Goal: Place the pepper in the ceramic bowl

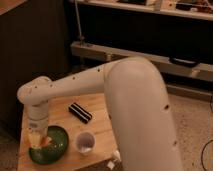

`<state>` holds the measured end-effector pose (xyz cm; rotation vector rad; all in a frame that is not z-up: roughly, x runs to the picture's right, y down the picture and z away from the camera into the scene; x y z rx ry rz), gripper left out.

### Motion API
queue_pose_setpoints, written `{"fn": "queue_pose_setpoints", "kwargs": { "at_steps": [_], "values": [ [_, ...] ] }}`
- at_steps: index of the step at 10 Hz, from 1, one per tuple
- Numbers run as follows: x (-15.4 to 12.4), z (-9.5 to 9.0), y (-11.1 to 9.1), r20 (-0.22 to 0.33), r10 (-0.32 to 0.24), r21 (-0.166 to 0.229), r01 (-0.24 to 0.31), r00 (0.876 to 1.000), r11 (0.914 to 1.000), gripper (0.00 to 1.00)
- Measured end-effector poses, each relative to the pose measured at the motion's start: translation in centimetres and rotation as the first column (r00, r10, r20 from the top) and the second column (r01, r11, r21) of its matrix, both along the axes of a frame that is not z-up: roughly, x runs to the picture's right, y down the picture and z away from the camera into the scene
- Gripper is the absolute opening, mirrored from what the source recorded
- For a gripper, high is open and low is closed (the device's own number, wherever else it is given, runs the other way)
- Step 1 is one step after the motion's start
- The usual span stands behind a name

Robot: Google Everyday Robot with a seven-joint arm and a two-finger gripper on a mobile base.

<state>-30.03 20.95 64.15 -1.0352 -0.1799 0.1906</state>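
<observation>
The green ceramic bowl (56, 148) sits at the front left of the wooden table. My gripper (37, 137) hangs straight down from the white arm, low over the bowl's left part. The orange-red pepper (45, 141) shows right at the gripper's tip, inside the bowl's rim. I cannot tell whether the pepper is held or lying in the bowl.
A translucent whitish cup (85, 142) stands just right of the bowl. A black white-striped block (80, 112) lies behind them on the table (60, 107). A small white object (113, 161) lies at the front edge. My arm covers the table's right side. A dark shelf unit stands behind.
</observation>
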Motion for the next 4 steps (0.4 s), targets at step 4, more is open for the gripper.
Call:
{"fn": "queue_pose_setpoints", "kwargs": {
  "at_steps": [4],
  "values": [
    [2.2,-0.6,-1.5,0.079,0.143,-0.101,-0.135,0.987,0.9856,0.80]
  ]
}}
